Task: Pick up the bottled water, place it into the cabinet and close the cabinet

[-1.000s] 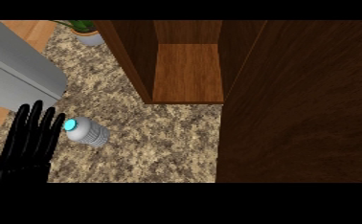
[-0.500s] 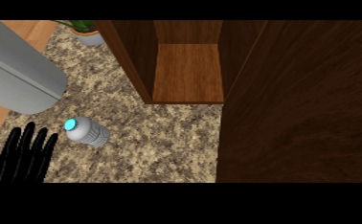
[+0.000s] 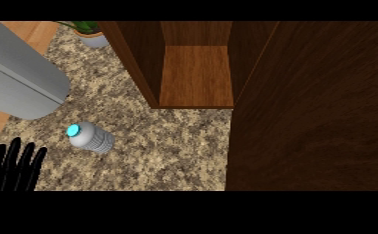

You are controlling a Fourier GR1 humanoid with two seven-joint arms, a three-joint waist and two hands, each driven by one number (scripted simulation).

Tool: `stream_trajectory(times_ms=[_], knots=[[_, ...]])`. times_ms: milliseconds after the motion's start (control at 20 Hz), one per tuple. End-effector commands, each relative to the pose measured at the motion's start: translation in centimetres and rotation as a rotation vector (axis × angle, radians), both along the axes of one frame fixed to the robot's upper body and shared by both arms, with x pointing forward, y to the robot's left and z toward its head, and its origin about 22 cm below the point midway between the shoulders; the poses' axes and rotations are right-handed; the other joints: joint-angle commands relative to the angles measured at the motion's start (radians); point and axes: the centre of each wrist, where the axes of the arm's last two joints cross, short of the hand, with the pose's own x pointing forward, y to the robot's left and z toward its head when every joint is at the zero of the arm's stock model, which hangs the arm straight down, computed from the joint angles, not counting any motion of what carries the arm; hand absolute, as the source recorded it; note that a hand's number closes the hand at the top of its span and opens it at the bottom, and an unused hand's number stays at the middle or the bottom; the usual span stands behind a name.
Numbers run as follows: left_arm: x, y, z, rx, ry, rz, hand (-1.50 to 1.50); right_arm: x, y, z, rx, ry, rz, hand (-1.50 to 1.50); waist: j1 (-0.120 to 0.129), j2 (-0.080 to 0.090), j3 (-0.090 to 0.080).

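Countertop (image 3: 173,148) keeps bottled water (image 3: 91,137) unmoved; left hand (image 3: 20,170) has dropped lower.

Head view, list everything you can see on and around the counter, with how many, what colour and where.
bottled water: one, clear with a light blue cap, on the counter at lower left, apart from the hand
cabinet: one, brown wood, open, upper middle
cabinet door: one, dark brown, swung open, filling the right side
counter: one, speckled beige and brown stone, under the bottle
potted plant: one, green leaves in a pale pot, top left
grey rounded object: one, grey, left edge; cannot tell what it is
left hand: one, black, fingers straight and pointing up, resting at the lower left edge
right hand: not in view
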Motion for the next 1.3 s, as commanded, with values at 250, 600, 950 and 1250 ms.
stream_trajectory(times_ms=[250, 600, 950, 1250], knots=[[2.0, 1.8, -3.4, 0.023, 0.025, 0.062, -1.50, 0.3, 0.1, -1.6, -0.002, -0.022, -0.002, -1.50, -0.003, 0.001, 0.000], [2.3, 5.8, -4.4, 0.066, 0.031, 0.053, -1.50, -0.3, -0.9, -1.8, -0.039, -0.026, 0.012, -1.50, -0.002, 0.001, 0.000], [4.0, 6.9, -9.3, 0.075, 0.080, 0.079, -1.50, -1.8, 0.0, -2.7, 0.002, -0.008, 0.027, -1.50, -0.007, 0.001, 0.000], [6.1, 7.7, -12.1, 0.067, 0.123, 0.058, -1.50, -2.1, 0.0, -2.0, -0.002, -0.023, 0.020, -1.50, -0.009, 0.001, 0.000]])
